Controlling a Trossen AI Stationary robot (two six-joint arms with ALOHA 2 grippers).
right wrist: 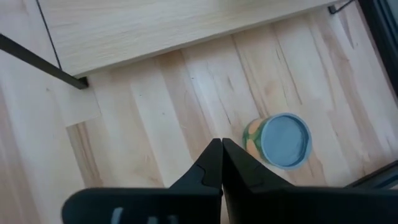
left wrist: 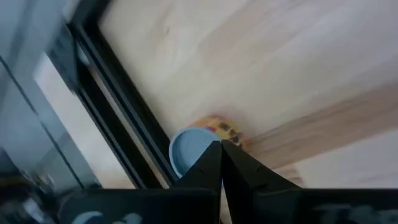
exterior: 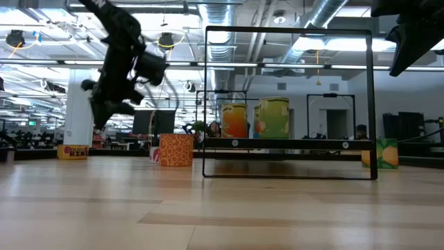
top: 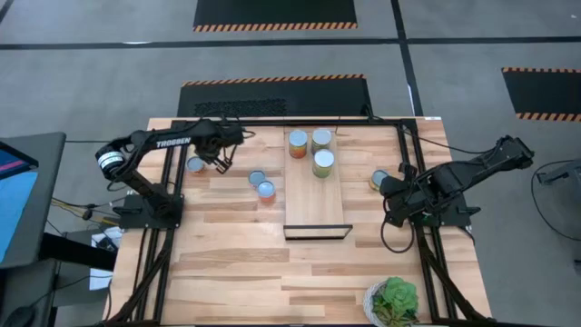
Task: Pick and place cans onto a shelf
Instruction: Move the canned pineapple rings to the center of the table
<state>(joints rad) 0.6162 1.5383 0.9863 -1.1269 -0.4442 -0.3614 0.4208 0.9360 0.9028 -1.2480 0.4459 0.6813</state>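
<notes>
Three cans (top: 311, 150) stand at the shelf's (top: 315, 204) 12 o'clock end; four rest on the table (top: 236, 263). Wrist views alone show both empty pincers clenched: left pincer (left wrist: 221, 149) above one can (left wrist: 189, 149), right pincer (right wrist: 221, 147) beside another (right wrist: 283, 140).

Tabletop (top: 227, 254): pale wood planks, smooth, satin sheen seen in the low view. Shelf (top: 313, 204): paler wood board, smooth and matt, grain visible; edged by thin black metal bracket (top: 318, 233), matt. Cans (top: 322, 162): metal tops, dull silver-blue sheen, sides wrapped in printed labels, slightly glossy. Left gripper (left wrist: 221, 163) and right gripper (right wrist: 221, 160): fingers look like matt black plastic. Table frame rails (top: 168, 263): black metal, matt. Plant (top: 396, 302): leafy, matt green.
</notes>
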